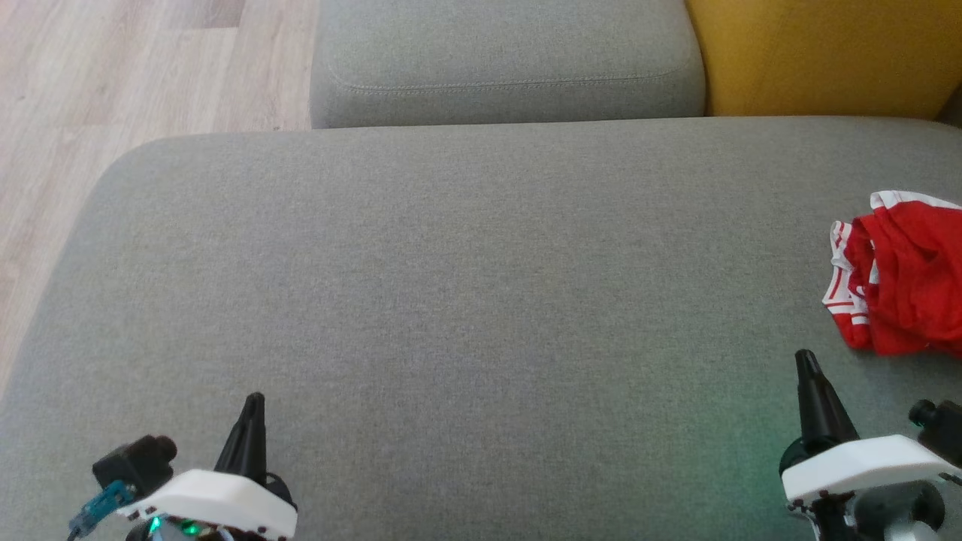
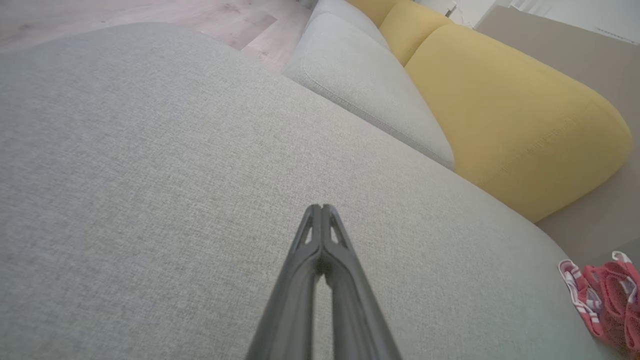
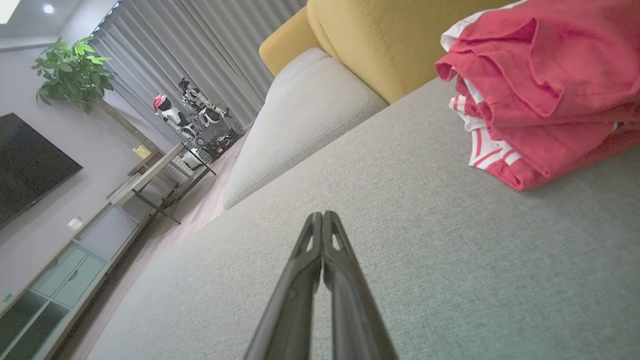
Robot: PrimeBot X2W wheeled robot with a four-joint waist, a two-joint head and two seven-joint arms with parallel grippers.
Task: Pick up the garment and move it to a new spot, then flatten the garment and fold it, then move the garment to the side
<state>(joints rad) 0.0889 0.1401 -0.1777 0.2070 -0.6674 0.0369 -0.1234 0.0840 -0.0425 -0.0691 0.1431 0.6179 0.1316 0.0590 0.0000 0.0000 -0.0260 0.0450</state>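
Low at the left, the left gripper (image 1: 254, 400) hovers over the near part of the grey seat cushion (image 1: 481, 263), its two dark fingers pressed together with nothing between them; its own wrist view shows the tips meeting. Bare grey fabric stretches across the middle, with a grey back cushion (image 1: 503, 60) and a yellow cushion (image 1: 819, 52) beyond it.

Further right, the right gripper (image 1: 806, 359) hovers at the same near edge. Its fingers are also closed tip to tip and empty, pointing away from the robot.

Furthest right lies the red garment (image 1: 902, 278) with its white-striped trim, at the cushion's right side and cut by the edge of the head view. It sits ahead of the right fingers and a little to their right: near them but not touching, and well apart from the left gripper. What shows of the bundle runs near to far, roughly in line with the fingers. How far it reaches to the right cannot be told.

From the right wrist it reads as a layered, rumpled heap, with the striped edge towards the fingers. That would suit a garment waiting to be fetched as well as one already folded loosely and set aside. Either way, the right arm is plainly the nearer one.
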